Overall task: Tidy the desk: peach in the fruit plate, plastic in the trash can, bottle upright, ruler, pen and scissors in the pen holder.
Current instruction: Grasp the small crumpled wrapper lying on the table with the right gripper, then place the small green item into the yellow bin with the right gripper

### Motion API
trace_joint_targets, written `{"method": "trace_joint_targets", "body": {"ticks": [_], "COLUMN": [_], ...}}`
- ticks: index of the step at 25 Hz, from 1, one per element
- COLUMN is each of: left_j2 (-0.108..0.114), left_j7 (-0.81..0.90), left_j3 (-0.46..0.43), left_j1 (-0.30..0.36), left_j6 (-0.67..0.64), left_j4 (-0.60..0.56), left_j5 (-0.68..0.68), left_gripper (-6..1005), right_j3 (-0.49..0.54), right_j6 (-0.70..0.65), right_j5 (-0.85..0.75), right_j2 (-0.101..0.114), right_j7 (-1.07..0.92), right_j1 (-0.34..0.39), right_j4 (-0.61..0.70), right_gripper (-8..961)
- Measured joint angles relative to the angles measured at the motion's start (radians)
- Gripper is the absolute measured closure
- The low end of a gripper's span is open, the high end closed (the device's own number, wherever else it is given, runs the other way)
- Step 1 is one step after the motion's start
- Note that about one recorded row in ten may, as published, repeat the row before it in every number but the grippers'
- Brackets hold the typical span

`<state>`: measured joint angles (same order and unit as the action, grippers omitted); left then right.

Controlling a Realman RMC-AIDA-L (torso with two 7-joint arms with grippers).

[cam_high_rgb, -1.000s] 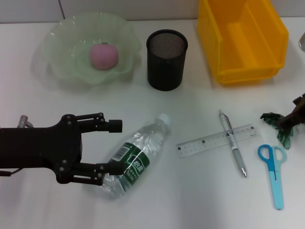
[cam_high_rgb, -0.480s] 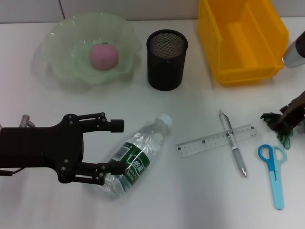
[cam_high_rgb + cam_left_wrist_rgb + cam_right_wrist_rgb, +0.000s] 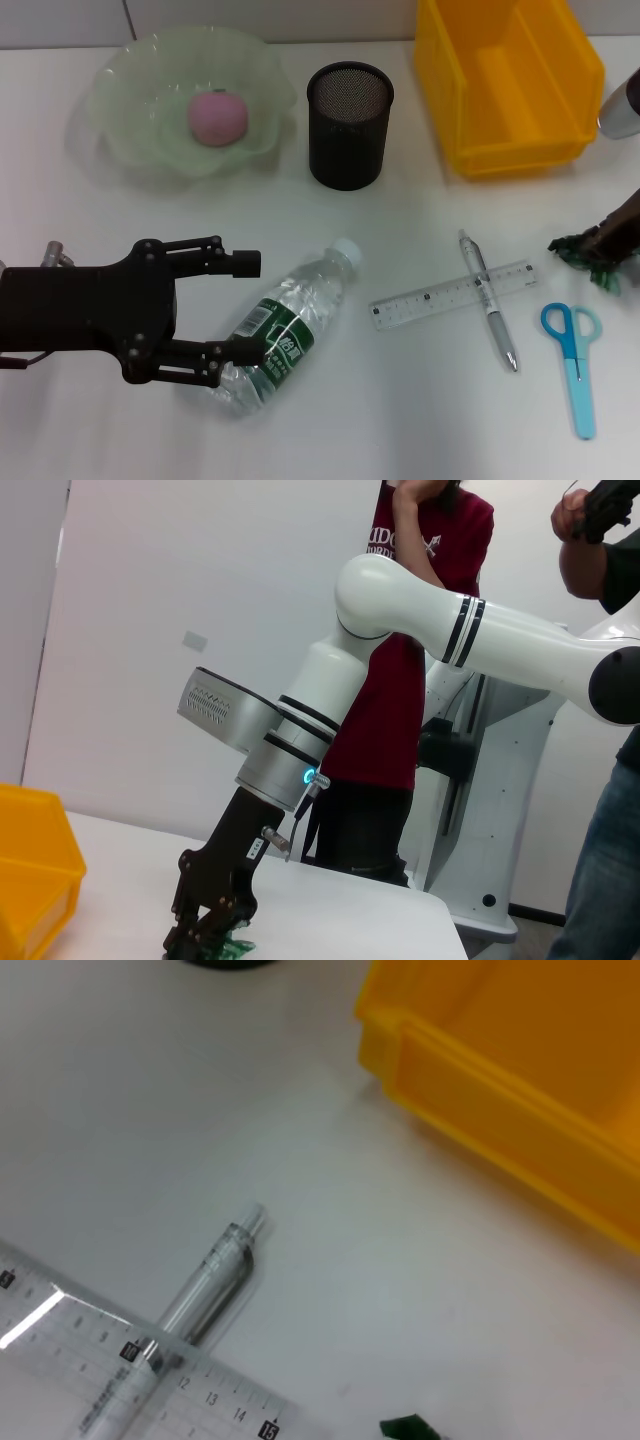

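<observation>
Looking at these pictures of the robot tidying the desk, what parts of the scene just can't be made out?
- Right gripper: the head view's edge cuts it off; the left wrist view's bottom edge crops its fingertips at the green plastic.
- Water bottle: part of its lower body hides behind the left gripper in the head view.
- Pen holder: dark mesh hides its inside.
- Pen: its tip runs off the right wrist view.

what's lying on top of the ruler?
Nothing; the pen lies under the ruler, crossing near its right end. The ruler's markings directly over the pen aren't covered.
</observation>
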<state>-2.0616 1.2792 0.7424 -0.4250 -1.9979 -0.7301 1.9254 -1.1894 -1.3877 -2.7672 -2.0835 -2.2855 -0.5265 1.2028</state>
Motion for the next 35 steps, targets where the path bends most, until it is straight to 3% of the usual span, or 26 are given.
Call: {"method": "trace_joint_targets", "body": {"ticks": [6, 18, 23, 26, 28, 30, 31, 34, 35], "left_j2": [0.000, 0.000, 0.002, 0.002, 0.001, 0.001, 0.001, 0.000, 0.000], "left_j7": [0.000, -0.005, -0.007, -0.008, -0.009, -0.009, -0.009, -0.007, -0.006], "left_j3": [0.000, -0.002, -0.004, -0.004, -0.001, 0.000, 0.000, -0.002, -0.003], "left_j1": [-0.001, 0.004, 0.004, -0.001, -0.005, -0.008, -0.009, -0.009, -0.009], "left_j6": [-0.001, -0.001, -0.002, -0.002, -0.002, -0.001, -0.001, 0.000, 0.001], "left_j4": [0.000, -0.005, -0.008, -0.007, -0.005, -0.004, -0.004, -0.003, -0.002], "left_j5": [0.000, 0.000, 0.000, 0.000, 0.000, 0.000, 0.000, 0.000, 0.000], "left_gripper": [154, 154, 154, 154, 154, 154, 154, 154, 154], "right_j3": [0.016, 0.224, 0.293, 0.320, 0.315, 0.272, 0.272, 0.237, 0.237], "right_j6": [-0.002, -0.113, -0.105, -0.024, 0.098, 0.293, 0.293, 0.462, 0.462], "right_j5": [0.010, 0.205, 0.326, 0.440, 0.512, 0.600, 0.600, 0.639, 0.639], "right_j2": [0.001, 0.003, 0.003, 0.004, 0.004, 0.003, 0.003, 0.004, 0.004], "right_j7": [-0.002, 0.053, 0.059, 0.079, 0.100, 0.151, 0.151, 0.212, 0.212], "right_j1": [0.001, 0.029, 0.037, 0.030, 0.025, 0.001, 0.001, -0.072, -0.072], "right_j4": [0.013, 0.197, 0.268, 0.269, 0.227, 0.103, 0.103, -0.104, -0.104], "right_gripper": [864, 948, 927, 914, 905, 897, 892, 879, 875]}}
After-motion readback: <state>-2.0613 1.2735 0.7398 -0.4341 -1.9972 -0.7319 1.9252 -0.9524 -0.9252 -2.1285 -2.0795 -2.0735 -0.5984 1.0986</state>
